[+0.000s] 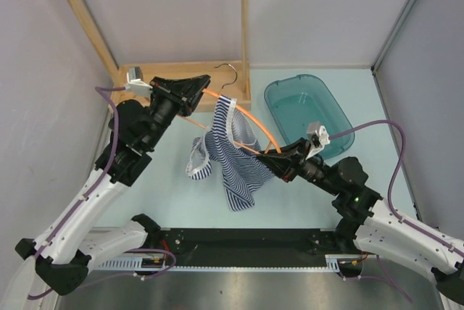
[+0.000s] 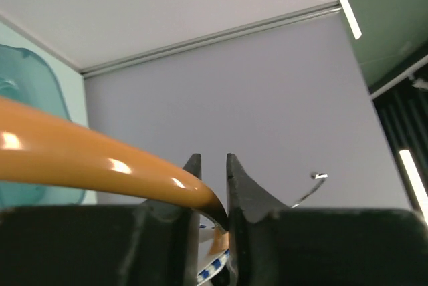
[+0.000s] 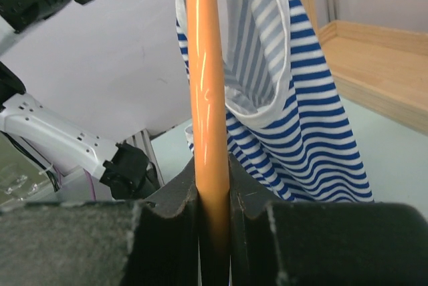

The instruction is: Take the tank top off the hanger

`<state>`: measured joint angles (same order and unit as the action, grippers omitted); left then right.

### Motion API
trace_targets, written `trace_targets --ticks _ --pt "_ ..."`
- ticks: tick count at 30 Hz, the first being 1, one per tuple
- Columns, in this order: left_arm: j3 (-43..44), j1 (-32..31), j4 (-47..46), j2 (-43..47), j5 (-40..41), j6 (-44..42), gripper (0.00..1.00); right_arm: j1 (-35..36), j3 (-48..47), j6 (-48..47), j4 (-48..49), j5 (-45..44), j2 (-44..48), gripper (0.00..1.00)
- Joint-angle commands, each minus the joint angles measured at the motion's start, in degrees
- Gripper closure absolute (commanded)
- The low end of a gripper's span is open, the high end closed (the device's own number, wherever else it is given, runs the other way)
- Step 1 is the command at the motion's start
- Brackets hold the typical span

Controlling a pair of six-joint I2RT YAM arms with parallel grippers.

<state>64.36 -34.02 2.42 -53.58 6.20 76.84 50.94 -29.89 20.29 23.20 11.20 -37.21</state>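
The orange hanger (image 1: 246, 120) is held in the air between both grippers, slanting from back left to front right. Its grey hook (image 1: 230, 71) points toward the back. The striped tank top (image 1: 233, 154) hangs from the hanger's middle, and its lower part droops toward the table. My left gripper (image 1: 200, 87) is shut on the hanger near the hook; the left wrist view shows the orange bar (image 2: 80, 159) pinched between the jaws (image 2: 212, 166). My right gripper (image 1: 280, 156) is shut on one end. In the right wrist view the bar (image 3: 206, 99) runs up from the jaws (image 3: 214, 186) beside the top (image 3: 307, 119).
A teal plastic bin (image 1: 308, 111) stands at the back right, close to the right gripper. A low wooden tray (image 1: 174, 72) with upright wooden posts stands at the back left, under the left gripper. Grey walls close in the left and right sides.
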Motion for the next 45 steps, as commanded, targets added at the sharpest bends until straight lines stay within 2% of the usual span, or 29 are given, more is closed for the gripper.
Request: trace_targets --ticks 1,2,3,5,6,10,11,13,14,17,20,23,26,29,32,37,40,43,44,45 --pt "0.2 1.1 0.9 -0.2 1.9 -12.6 0.89 -0.1 -2.2 -0.2 0.7 -6.0 1.5 0.97" --pt "0.1 1.0 1.0 -0.3 1.9 -13.5 0.96 -0.1 -2.5 0.0 -0.8 -7.9 1.6 0.94" --pt "0.3 1.1 1.1 -0.4 1.8 -16.3 0.99 -0.2 -2.8 0.2 -4.5 -8.9 1.4 0.86" --pt "0.9 1.1 1.5 -0.9 2.0 -20.0 1.0 -0.1 -4.6 0.3 -8.9 -11.1 0.9 0.77" --pt "2.0 1.1 2.0 -1.3 2.2 -24.7 1.0 -0.1 -5.1 0.4 -13.1 -12.7 0.7 0.68" --pt "3.8 1.0 3.4 -2.2 3.3 -36.7 1.0 -0.1 -8.0 1.6 -22.8 -17.6 0.1 0.52" --pt "4.0 1.0 3.6 -2.3 4.2 -38.8 1.0 -0.1 -8.4 1.8 -28.0 -19.7 -0.3 0.45" --pt "4.3 1.0 3.4 -2.2 4.9 -44.6 1.0 -0.2 -9.7 1.9 -30.7 -21.1 -0.6 0.37" --pt "4.3 1.0 3.6 -2.1 5.6 -45.5 1.0 -0.2 -9.7 1.7 -31.8 -21.3 -0.8 0.31" --pt "4.3 1.0 3.9 -1.4 5.8 -46.9 1.0 -0.2 -9.6 0.7 -31.2 -19.2 -1.3 0.21" --pt "4.2 1.0 2.0 -1.1 1.6 -49.1 1.0 -0.2 -9.7 -0.4 -29.1 -16.1 -3.3 0.16" --pt "4.1 1.1 1.7 -0.7 0.3 -48.9 1.0 -0.1 -9.7 -0.7 -25.9 -11.7 -5.9 0.16" --pt "5.5 1.1 6.7 -0.3 4.2 -42.7 1.0 -0.1 -9.3 -1.7 -20.3 -4.9 -8.7 0.15" --pt "6.1 1.1 11.0 1.0 4.5 -31.6 1.0 0.3 -9.0 -3.2 -14.4 0.7 -11.3 0.15" --pt "3.5 1.2 9.2 2.6 0.8 -17.5 1.0 1.8 -8.0 -4.7 -8.9 0.4 -12.7 0.14" --pt "-0.2 1.3 7.6 4.4 -4.5 -2.6 1.0 2.8 -4.6 -6.2 -0.6 -3.0 -12.2 0.13" --pt "-4.6 1.2 4.5 6.5 -5.7 5.8 1.0 3.2 -2.4 -5.8 2.8 -2.5 -10.7 0.15" --pt "-8.5 1.2 1.9 8.8 -7.5 12.6 1.0 3.7 -0.7 -5.0 5.2 -2.1 -9.3 0.31" --pt "-10.0 1.2 1.5 9.4 -7.5 15.3 1.0 4.1 -0.5 -4.8 5.4 -2.2 -8.9 0.45" --pt "-10.7 1.2 1.4 10.1 -6.5 16.4 1.0 4.2 -0.2 -4.7 5.5 -2.2 -8.1 0.5"
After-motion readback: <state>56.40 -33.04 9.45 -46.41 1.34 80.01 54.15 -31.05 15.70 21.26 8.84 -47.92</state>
